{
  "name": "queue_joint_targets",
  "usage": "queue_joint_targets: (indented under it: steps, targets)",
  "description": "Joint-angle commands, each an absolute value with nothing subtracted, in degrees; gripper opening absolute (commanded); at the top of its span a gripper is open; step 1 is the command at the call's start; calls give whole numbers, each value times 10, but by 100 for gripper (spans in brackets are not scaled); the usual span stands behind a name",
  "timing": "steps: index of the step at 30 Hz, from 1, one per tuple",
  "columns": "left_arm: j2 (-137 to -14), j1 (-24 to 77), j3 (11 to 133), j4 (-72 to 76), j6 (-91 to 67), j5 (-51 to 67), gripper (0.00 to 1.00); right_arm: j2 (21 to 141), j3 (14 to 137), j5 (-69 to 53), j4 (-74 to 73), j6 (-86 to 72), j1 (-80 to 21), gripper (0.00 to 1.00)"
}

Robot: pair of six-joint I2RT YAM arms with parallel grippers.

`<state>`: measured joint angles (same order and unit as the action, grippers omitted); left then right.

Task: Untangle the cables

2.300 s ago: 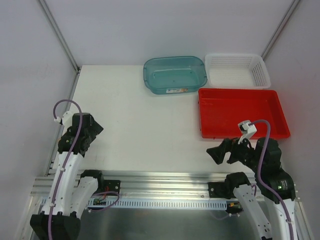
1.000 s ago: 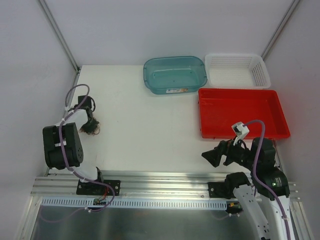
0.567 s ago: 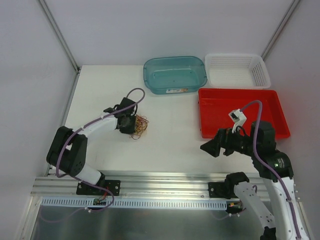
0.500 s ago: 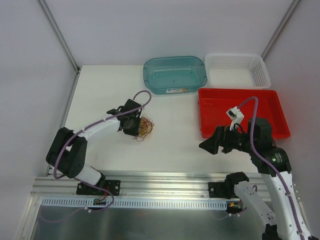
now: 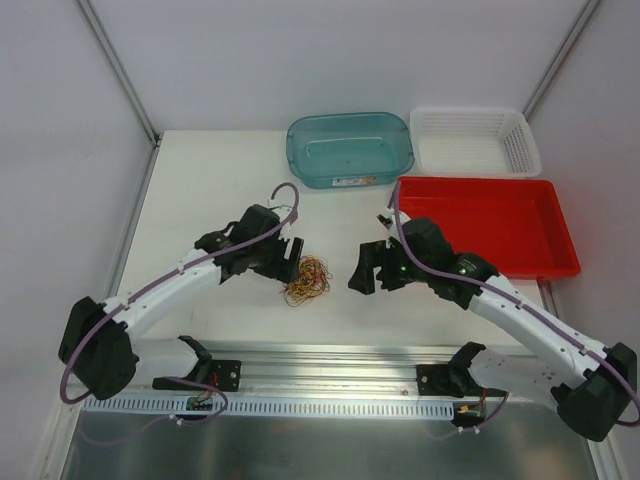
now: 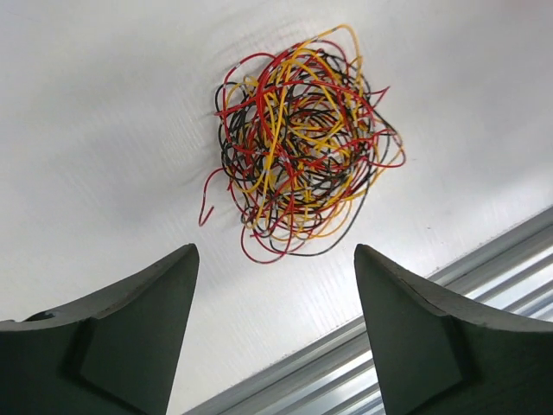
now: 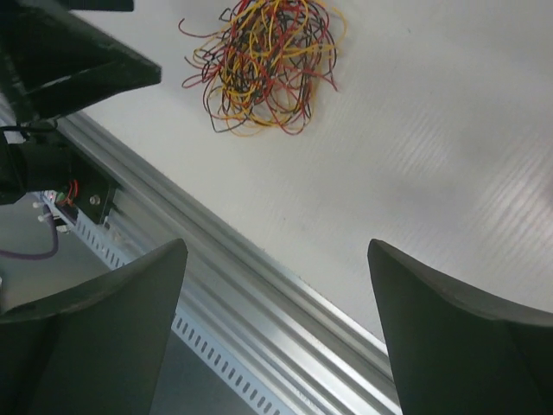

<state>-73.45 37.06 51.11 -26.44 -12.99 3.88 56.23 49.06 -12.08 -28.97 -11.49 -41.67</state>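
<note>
The cables (image 5: 306,281) lie in one roundish tangle with no clear long axis, just beyond the rail (image 5: 330,352). Left gripper (image 5: 288,264) gapes empty beside them, seemingly nearer; right gripper (image 5: 362,277), wide open and empty, waits further along the rail

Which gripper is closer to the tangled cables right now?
Left. The left gripper hangs open right beside the cables, on their left; the right gripper, also open, sits farther off on their right.
</note>
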Motion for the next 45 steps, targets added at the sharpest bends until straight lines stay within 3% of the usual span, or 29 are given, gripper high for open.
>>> queue_joint_targets:
  steps: [1, 11, 14, 30, 33, 37, 45]
  targets:
    - [-658, 370, 476, -263, -208, 18, 74, 604, 497, -37, -173, -152, -453, 90]
    - [-556, 370, 325, -140, -414, 3, 71, 746, 537, -36, -84, -141, -481, 51]
    - [-548, 370, 313, -124, -432, 3, 70, 787, 548, -45, -57, -135, -482, 44]
    - [-610, 372, 313, -80, -505, -11, 71, 974, 633, -83, -9, -125, -483, 26]
    - [-648, 372, 322, -74, -513, -18, 71, 985, 637, -86, -11, -115, -483, 20]
    - [-695, 371, 335, -64, -527, -25, 71, 988, 637, -89, -15, -104, -483, 1]
    - [-761, 374, 335, -36, -594, -36, 70, 925, 624, -102, -27, -100, -493, 1]
